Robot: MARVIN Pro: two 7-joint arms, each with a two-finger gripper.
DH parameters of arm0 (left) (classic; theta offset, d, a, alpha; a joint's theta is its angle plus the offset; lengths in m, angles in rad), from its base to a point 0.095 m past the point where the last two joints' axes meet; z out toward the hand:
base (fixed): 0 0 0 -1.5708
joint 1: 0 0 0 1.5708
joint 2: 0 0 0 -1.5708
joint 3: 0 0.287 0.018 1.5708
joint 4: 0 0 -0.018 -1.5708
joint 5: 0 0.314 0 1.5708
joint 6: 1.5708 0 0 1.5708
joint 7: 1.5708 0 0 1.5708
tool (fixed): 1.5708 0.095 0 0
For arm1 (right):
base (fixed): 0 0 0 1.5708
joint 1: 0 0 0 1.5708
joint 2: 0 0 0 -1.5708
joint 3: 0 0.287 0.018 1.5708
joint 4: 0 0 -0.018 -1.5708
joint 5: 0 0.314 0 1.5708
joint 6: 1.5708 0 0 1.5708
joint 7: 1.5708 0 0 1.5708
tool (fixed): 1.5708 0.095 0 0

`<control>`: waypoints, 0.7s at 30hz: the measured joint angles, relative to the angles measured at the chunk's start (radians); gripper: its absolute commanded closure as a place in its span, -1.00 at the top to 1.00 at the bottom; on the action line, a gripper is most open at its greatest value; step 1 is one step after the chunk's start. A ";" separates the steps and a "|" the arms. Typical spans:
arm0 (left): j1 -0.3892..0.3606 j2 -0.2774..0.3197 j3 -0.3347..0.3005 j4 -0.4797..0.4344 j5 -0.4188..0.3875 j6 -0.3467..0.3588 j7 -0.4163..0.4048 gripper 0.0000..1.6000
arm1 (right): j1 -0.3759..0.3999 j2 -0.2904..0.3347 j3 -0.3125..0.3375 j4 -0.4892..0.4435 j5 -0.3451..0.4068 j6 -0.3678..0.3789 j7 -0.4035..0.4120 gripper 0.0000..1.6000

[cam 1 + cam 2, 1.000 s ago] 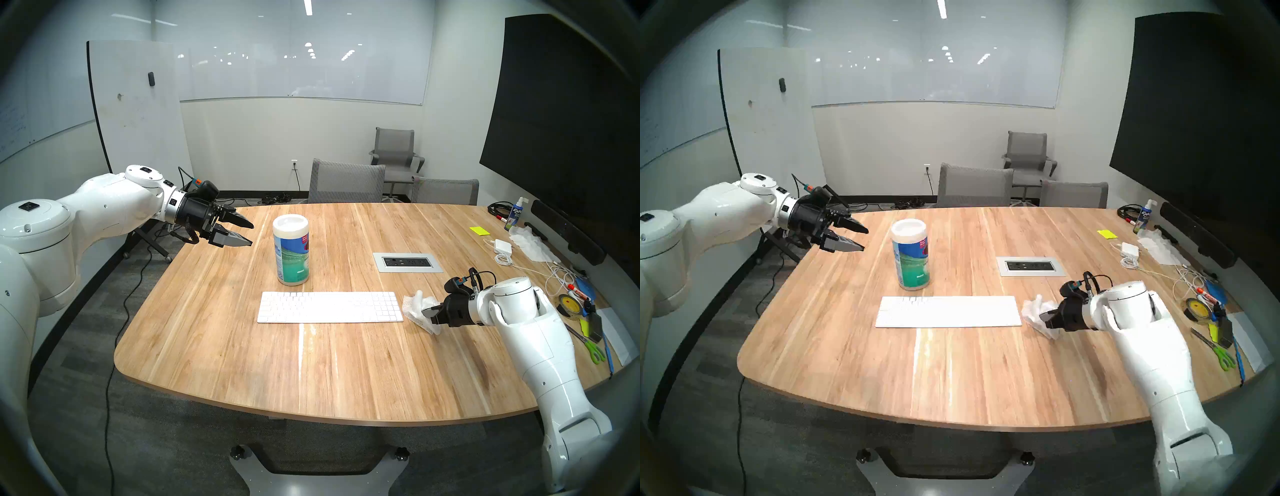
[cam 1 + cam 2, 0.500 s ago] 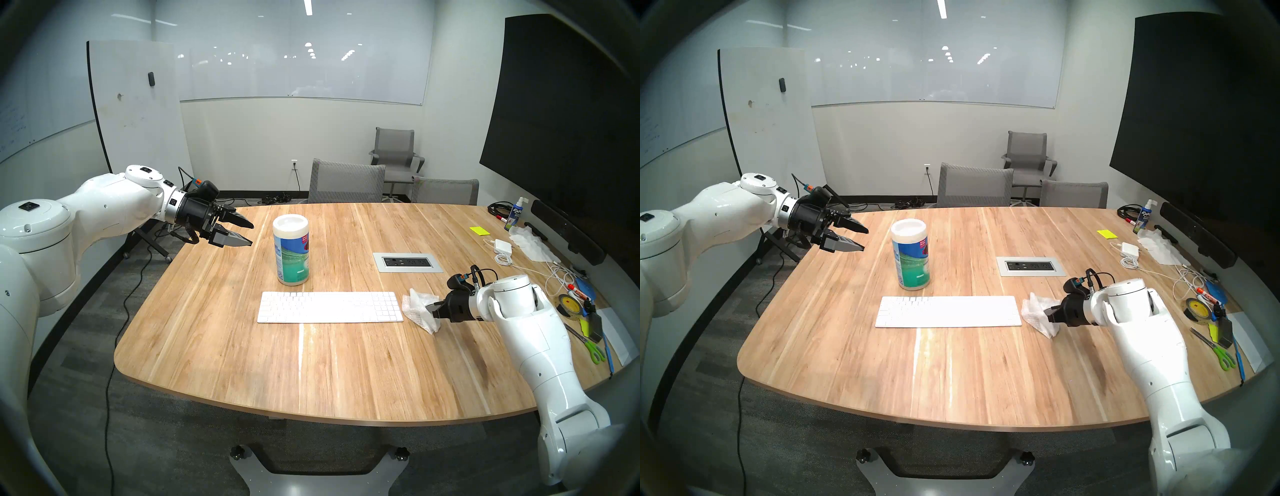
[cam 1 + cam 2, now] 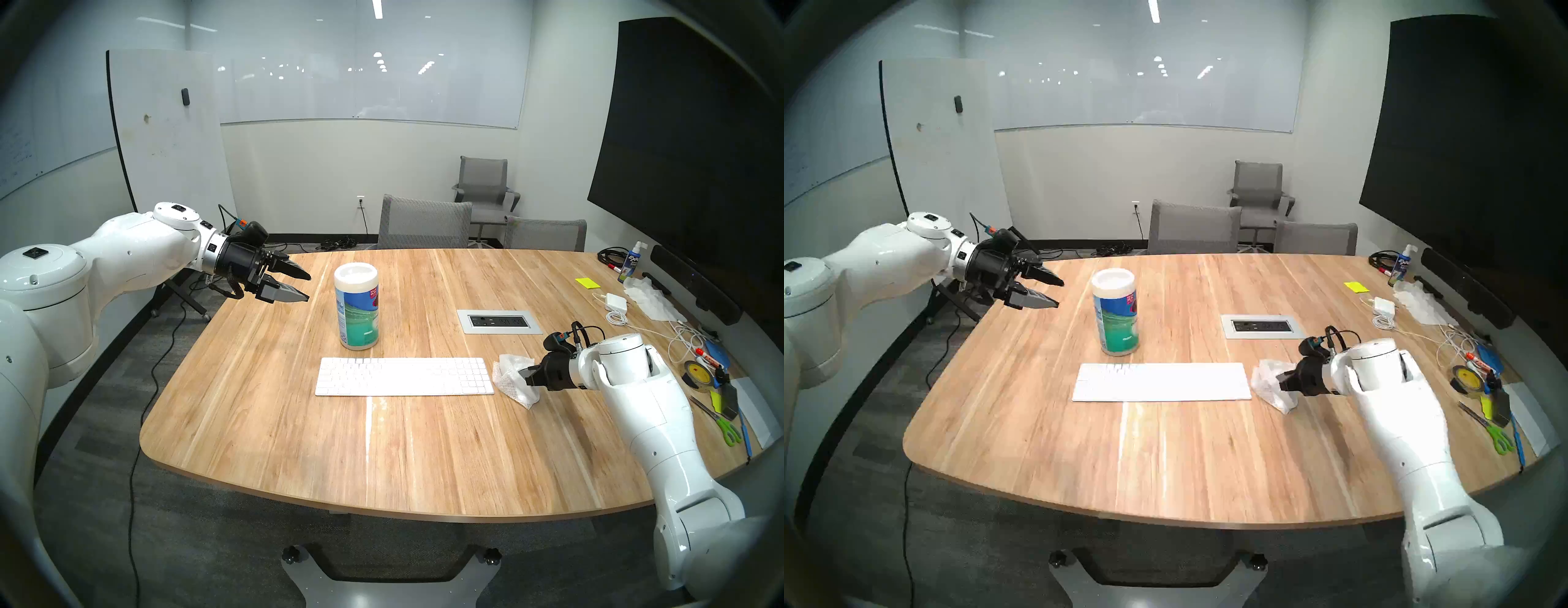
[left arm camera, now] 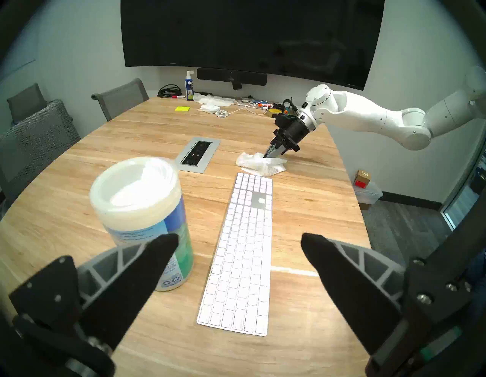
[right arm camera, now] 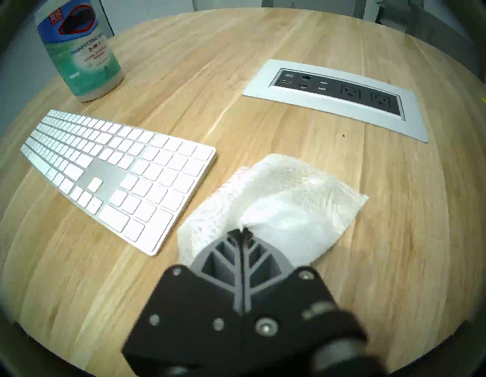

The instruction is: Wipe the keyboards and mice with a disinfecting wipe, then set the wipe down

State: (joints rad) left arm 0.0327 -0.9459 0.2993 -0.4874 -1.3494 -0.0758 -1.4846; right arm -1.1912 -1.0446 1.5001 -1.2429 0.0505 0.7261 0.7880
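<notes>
Your right gripper (image 5: 243,231) has its fingers (image 5: 231,259) pressed together, clamped on a fold of the wipe (image 5: 284,200). The tips are buried in the cloth, and the wipe spreads out ahead of them in a crumpled mound that rests on the worktop (image 3: 424,450). In the head view the wipe (image 3: 511,375) lies just beside the number-pad end of the keyboard (image 3: 403,375); from the right wrist camera its near edge sits close to that corner of the keyboard (image 5: 118,173), and you cannot tell whether the two touch. If the mouse is under the mound, you cannot see it.

Your left gripper (image 3: 299,285) hangs above the far left edge of the worktop with its fingers (image 4: 147,266) well apart and nothing between them. It points toward the wipe canister (image 3: 355,312), which stands upright behind the left end of the keyboard, apart from it.

The keyboard is a long, flat white slab with white keys, lying square to you near the middle of the worktop. The wipe is white and embossed with a dotted texture, bunched rather than flat. The grey power-outlet panel (image 5: 336,97) is set into the worktop beyond the wipe, well apart from it.
</notes>
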 measured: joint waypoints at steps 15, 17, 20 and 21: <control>0.000 0.000 0.001 0.000 -0.001 0.000 0.000 1.00 | 0.006 -0.043 -0.026 0.001 0.001 0.001 -0.025 -1.00; 0.000 0.000 0.001 0.000 -0.001 0.000 0.000 1.00 | 0.010 -0.049 -0.026 0.005 0.001 0.001 -0.030 -1.00; 0.000 0.000 0.001 0.000 -0.001 0.000 0.000 1.00 | 0.017 -0.057 -0.026 0.012 0.002 0.001 -0.035 -1.00; 0.000 0.000 0.001 0.000 -0.001 0.000 0.000 1.00 | 0.018 -0.058 -0.026 0.014 0.002 0.001 -0.036 -1.00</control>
State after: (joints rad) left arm 0.0326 -0.9459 0.3000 -0.4874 -1.3500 -0.0761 -1.4846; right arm -1.1728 -1.1026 1.4740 -1.2294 0.0526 0.7266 0.7516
